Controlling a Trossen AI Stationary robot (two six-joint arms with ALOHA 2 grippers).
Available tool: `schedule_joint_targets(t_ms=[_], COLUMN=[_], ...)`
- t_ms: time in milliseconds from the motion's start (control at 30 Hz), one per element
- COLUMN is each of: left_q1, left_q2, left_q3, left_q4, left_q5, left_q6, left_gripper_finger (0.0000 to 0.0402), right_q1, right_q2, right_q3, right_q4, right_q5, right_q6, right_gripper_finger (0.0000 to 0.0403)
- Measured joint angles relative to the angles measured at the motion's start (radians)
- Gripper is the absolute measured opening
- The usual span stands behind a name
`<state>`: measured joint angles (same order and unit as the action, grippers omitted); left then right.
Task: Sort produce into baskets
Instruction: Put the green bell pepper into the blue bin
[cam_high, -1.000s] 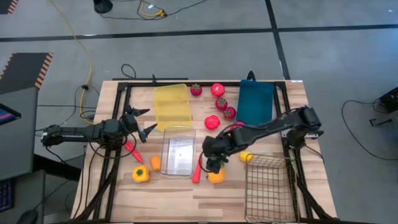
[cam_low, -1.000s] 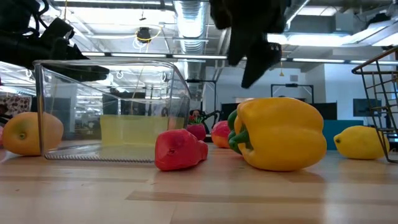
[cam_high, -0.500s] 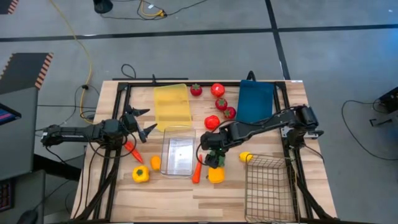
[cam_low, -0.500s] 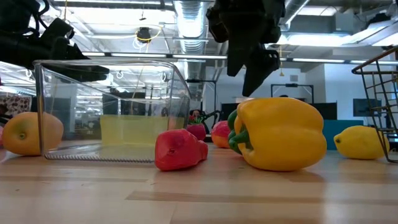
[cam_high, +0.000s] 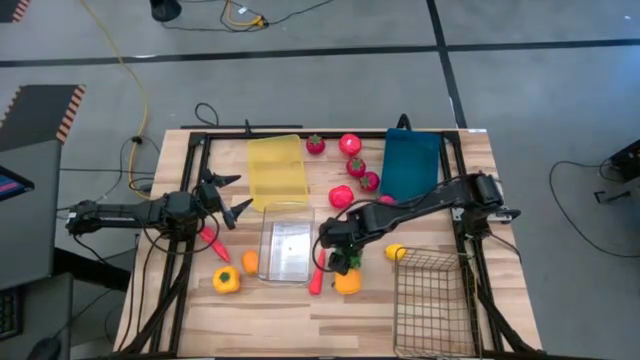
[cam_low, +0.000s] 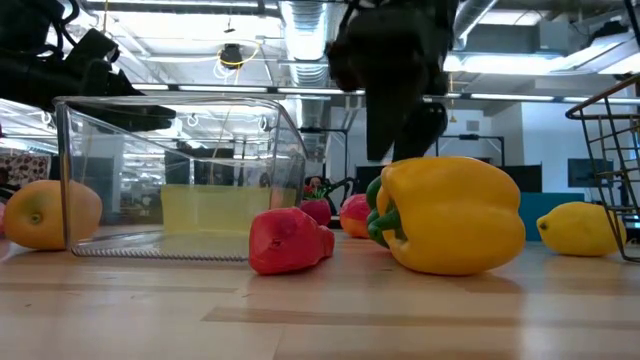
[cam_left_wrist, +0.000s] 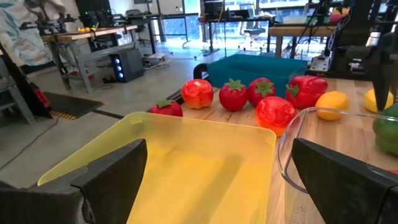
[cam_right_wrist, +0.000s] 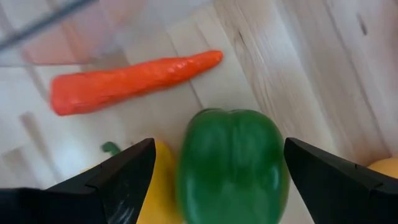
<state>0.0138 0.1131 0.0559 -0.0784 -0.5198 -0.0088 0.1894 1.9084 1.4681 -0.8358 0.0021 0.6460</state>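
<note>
1. The right gripper (cam_high: 338, 250) hangs over the middle of the light wooden table (cam_high: 330, 325), beside the clear plastic bin (cam_high: 287, 248), with its dark fingers (cam_right_wrist: 118, 177) spread wide and nothing between them.
2. Straight below that gripper sits a glossy green bell pepper (cam_right_wrist: 231, 165), framed between the two fingers in the right wrist view.
3. A glossy yellow bell pepper (cam_low: 450, 214) lies just beside the green one, and an orange toy carrot (cam_right_wrist: 127, 81) lies near both, along the clear bin's wall.
4. The left gripper (cam_high: 228, 195) waits at the table's left edge, its fingers (cam_left_wrist: 106, 177) wide apart and empty, facing the translucent yellow bin (cam_left_wrist: 180, 168).
5. Red toy tomatoes and strawberries (cam_left_wrist: 233, 95) sit in a loose row between the yellow bin and the dark blue bin (cam_high: 410, 163).
6. A small yellow lemon (cam_high: 396, 252) lies next to the dark wire-mesh basket (cam_high: 432, 305).
</note>
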Motion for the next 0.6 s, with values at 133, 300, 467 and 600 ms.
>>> schedule_joint_targets(t_ms=[133,300,467,600], left_q1=[0.000,0.000,0.000,0.000], left_q2=[0.000,0.000,0.000,0.000], left_q3=[0.000,0.000,0.000,0.000], left_q4=[0.000,0.000,0.000,0.000], left_q5=[0.001,0.001,0.000,0.000], left_q6=[0.000,0.000,0.000,0.000], left_gripper_finger=[0.0388,0.0388,0.0388,0.0388], right_q1=[0.000,0.005,0.005,0.005], right_q2=[0.035,0.061,0.061,0.061], right_q3=[0.000,0.000,0.000,0.000], right_q4=[-0.013,-0.023,-0.027,-0.044], right_q5=[-0.001,-0.001,-0.001,-0.004], right_q6=[0.000,0.000,0.000,0.000], right_gripper_finger=[0.0381,0.0381,0.0381,0.0369])
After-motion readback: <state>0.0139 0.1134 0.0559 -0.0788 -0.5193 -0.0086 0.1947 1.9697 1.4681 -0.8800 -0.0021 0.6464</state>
